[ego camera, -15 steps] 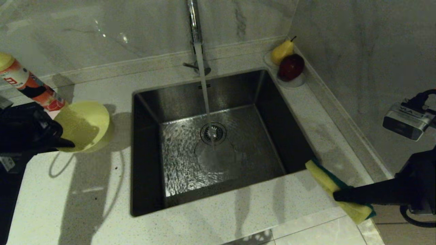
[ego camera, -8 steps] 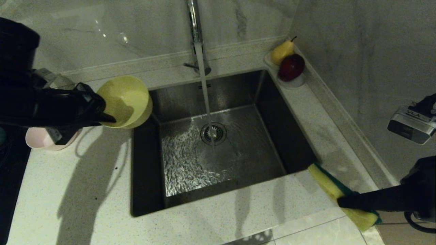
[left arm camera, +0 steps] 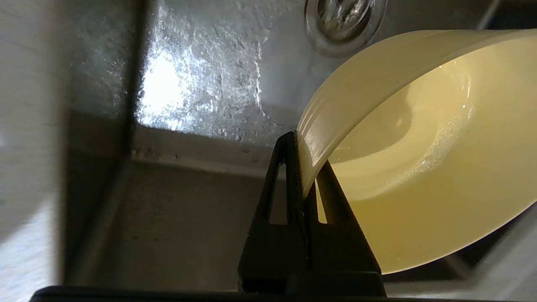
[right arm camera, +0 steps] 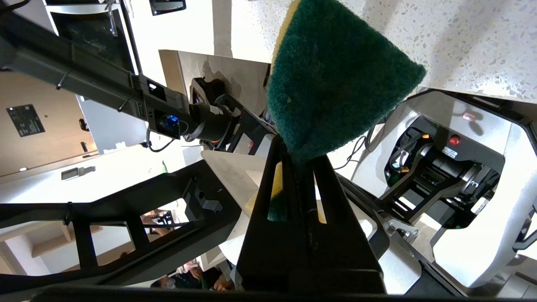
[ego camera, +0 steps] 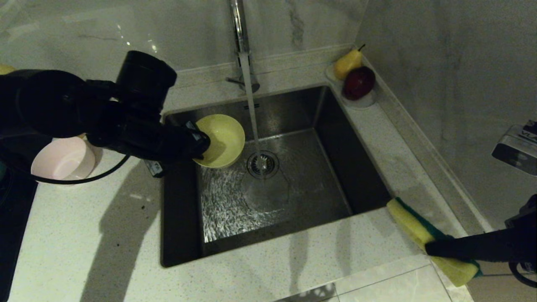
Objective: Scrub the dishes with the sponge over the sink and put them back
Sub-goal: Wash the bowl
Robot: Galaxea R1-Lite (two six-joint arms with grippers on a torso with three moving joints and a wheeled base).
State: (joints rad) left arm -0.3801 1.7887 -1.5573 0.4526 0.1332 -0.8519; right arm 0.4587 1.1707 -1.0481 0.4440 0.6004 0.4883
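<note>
The left tool (ego camera: 200, 144) is pinching the rim of the yellow bowl (ego camera: 221, 139), holding it tilted over the far left part of the sink (ego camera: 361, 176), just left of the running water (ego camera: 251, 100) from the faucet (ego camera: 239, 25). The right tool (ego camera: 432, 249) is pressed together on the sponge (ego camera: 409, 220), held above the desk (ego camera: 293, 260) by the sink's near right corner. A pink bowl (ego camera: 63, 161) sits on the desk at far left.

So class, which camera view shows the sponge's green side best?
The right wrist view: the sponge turns its green face to the camera, pinched in the right gripper. The head view shows mostly yellow foam; the left wrist view shows none.
</note>
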